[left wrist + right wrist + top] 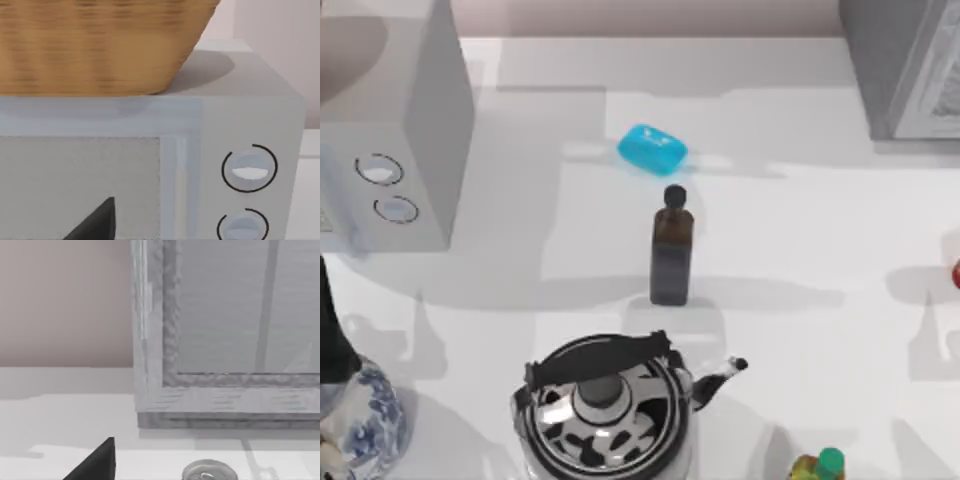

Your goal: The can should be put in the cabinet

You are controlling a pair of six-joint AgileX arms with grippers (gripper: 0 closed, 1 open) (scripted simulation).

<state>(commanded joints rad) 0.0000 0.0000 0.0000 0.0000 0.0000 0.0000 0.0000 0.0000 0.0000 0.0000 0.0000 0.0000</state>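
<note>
Of our own body we see little: on each wrist camera a single matte black fingertip (97, 222) (97, 462), wedge-shaped, with a straight sloping edge that rises to a sharp point. It bears no cables, screws or markings that we can make out.

Clutter sitting across the white desk (800, 230)

A dark brown bottle (671, 255) with a black cap is standing near the centre, with a blue soap bar (653, 149) lying at its 12 o'clock. A black-and-white kettle (605, 408) is sitting at 6 o'clock, a blue-patterned vase (365, 415) at 8 o'clock, and a green-capped bottle (823, 466) at 5 o'clock. At 10 o'clock a white box with two round dials (248, 170) is carrying a wicker basket (95, 45).
</note>
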